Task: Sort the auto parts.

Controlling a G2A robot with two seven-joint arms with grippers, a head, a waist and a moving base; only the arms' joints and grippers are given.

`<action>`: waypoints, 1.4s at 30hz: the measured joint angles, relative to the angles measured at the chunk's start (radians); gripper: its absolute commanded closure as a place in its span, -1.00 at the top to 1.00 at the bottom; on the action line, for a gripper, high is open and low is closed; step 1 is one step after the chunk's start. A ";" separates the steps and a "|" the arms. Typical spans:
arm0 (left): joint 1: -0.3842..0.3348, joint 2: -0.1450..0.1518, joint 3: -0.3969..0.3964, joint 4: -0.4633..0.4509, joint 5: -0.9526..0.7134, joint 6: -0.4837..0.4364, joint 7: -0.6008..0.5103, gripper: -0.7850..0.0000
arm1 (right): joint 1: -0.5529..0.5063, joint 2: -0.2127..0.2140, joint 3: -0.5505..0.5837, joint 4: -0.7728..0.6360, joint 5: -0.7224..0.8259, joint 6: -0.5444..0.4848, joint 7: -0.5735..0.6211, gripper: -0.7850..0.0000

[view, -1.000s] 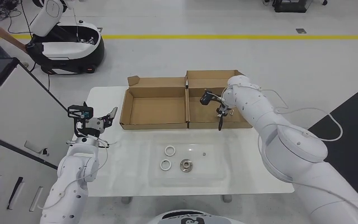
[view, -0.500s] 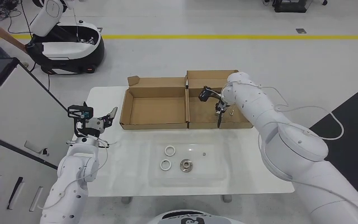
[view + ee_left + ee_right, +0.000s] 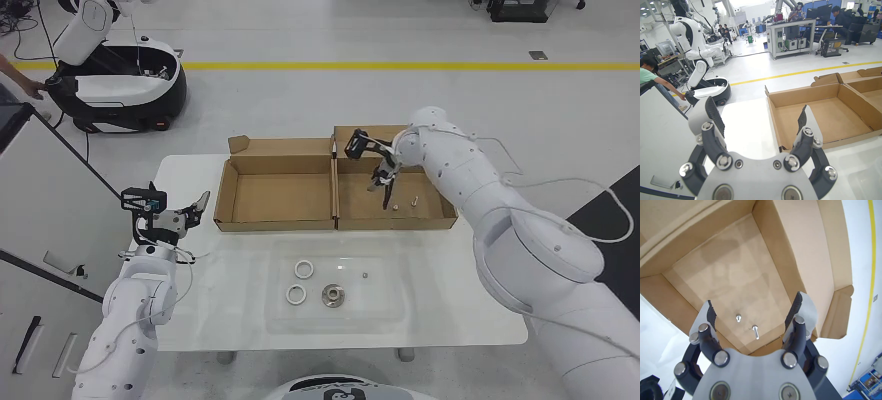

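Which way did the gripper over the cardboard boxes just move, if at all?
Yes: the right gripper moved from the right box's near wall toward its far wall.

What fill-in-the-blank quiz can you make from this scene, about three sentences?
1. The right box holds ___ bolts.
2. The right gripper hangs above that box with its jaws ___.
3. The two rings beside the metal hub are ___ in colour.

Missing words: two; open; white.
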 measured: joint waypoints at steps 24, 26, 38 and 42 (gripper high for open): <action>0.000 0.000 0.000 0.000 0.000 0.000 0.000 1.00 | -0.407 0.373 0.501 -1.140 0.108 0.166 0.500 1.00; 0.000 0.000 0.000 0.000 0.000 0.000 0.000 1.00 | -0.455 0.394 0.529 -1.223 0.115 0.194 0.535 1.00; 0.000 0.000 0.000 0.000 0.000 0.000 0.000 1.00 | -0.494 0.485 0.466 -1.468 0.207 0.351 0.689 1.00; 0.000 0.000 0.000 0.000 0.000 0.000 0.000 1.00 | -0.492 0.486 0.464 -1.471 0.216 0.355 0.693 1.00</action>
